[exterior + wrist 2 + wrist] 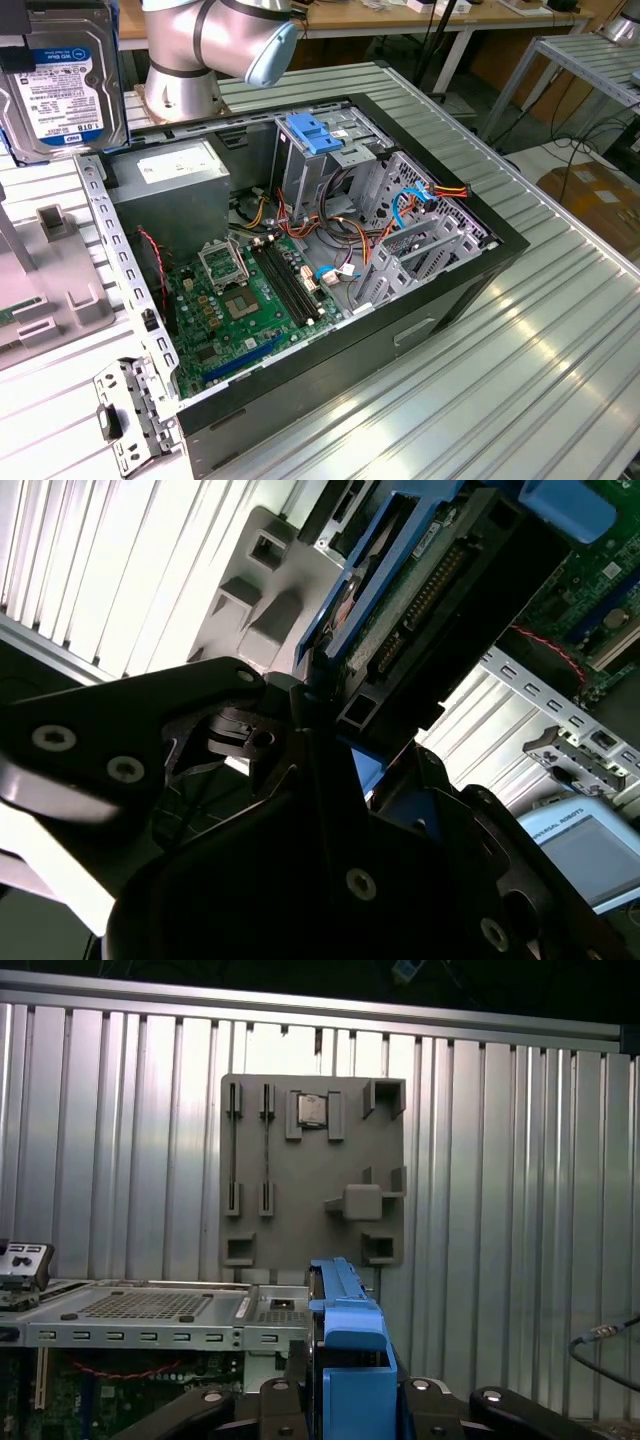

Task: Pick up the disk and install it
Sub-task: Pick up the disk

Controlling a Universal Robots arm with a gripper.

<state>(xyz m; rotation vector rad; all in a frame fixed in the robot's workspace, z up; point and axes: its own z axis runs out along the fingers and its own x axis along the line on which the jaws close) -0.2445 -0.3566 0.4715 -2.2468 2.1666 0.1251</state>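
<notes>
Exterior view: the disk [60, 85] hangs clear of the ribbed metal surface [520, 330] at the exterior view's far left, with its label side toward the camera. It is above the grey fixture plate [50, 280] and just outside the left wall of the open computer case [440, 290]. The arm [215, 35] stands at the far edge, behind the case.

Case contents:
- The motherboard [240, 300] is near-left.
- The power-supply box [170, 185] is far-left.
- The drive cage [330, 175] is on the far side, with a blue bracket [313, 133] on top.

First wrist view: the hand [347, 1395] is closed on the disk. Its black fingers [285, 1400] press on either side of the blue carrier rail, and the disk is seen edge-on. The fixture plate lies flat on the surface beyond it, and the case rim is near.

Second wrist view: the disk's connector end is close to the fingers, with blue rails along its edges.
</notes>
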